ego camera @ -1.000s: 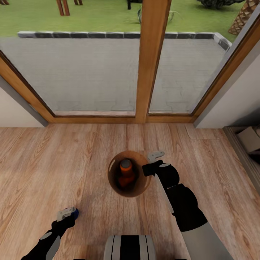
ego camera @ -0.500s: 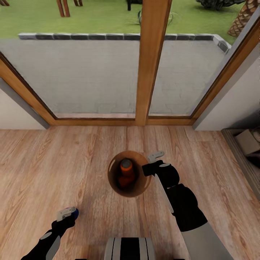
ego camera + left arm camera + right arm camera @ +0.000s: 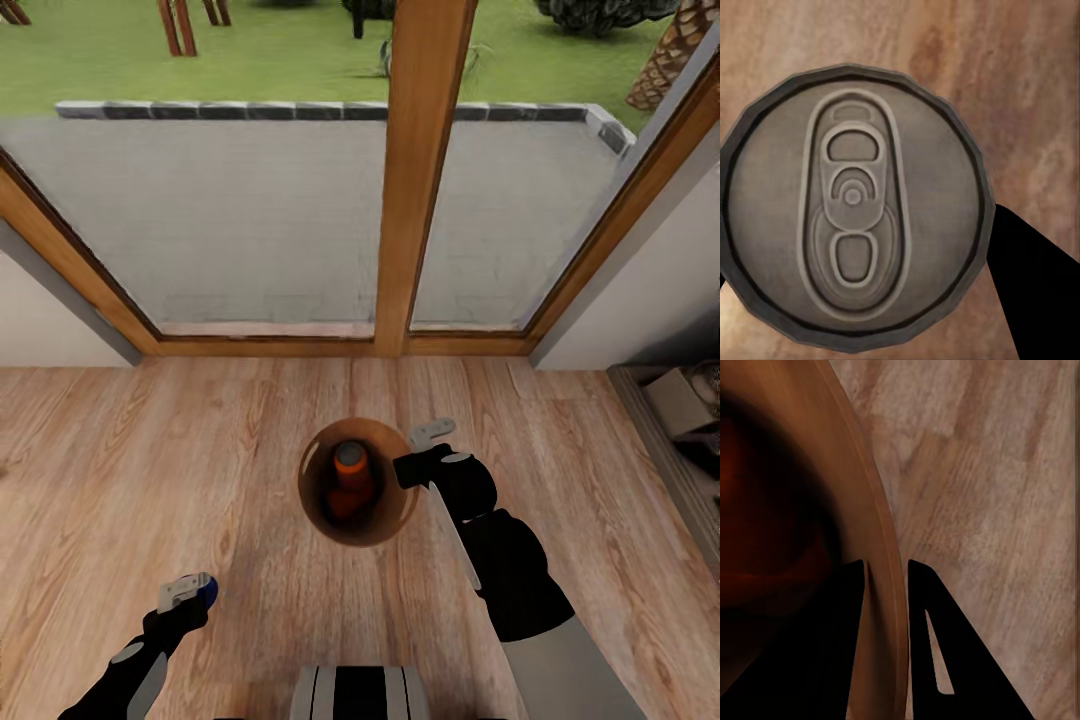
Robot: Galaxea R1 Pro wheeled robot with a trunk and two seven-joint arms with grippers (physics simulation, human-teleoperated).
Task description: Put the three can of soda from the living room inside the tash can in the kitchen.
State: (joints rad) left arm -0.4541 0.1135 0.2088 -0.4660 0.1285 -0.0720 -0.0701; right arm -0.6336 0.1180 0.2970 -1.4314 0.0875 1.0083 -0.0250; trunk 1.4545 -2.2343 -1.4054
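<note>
The tash can (image 3: 312, 515) is held up over the wood floor just ahead of me, copper-brown inside. One orange can of soda (image 3: 349, 478) stands upright in it. My right gripper (image 3: 423, 447) is at its right rim. In the right wrist view the two dark fingers (image 3: 847, 607) straddle the rim (image 3: 881, 532), shut on it. My left gripper (image 3: 185, 592) hangs low at the left over the floor. The left wrist view has the grey pull-tab top of another can of soda (image 3: 853, 199) held close between the fingers (image 3: 1035, 300).
A glass door with a thick wooden frame (image 3: 420, 180) closes the far side, with a paved patio and lawn beyond. White walls flank it. A low shelf with a box (image 3: 680, 400) sits at the right edge. Wood floor (image 3: 150, 470) lies around the bin.
The whole picture has slid down slightly, so the head camera has shifted. Both arms, the bin and the can inside it hold their places.
</note>
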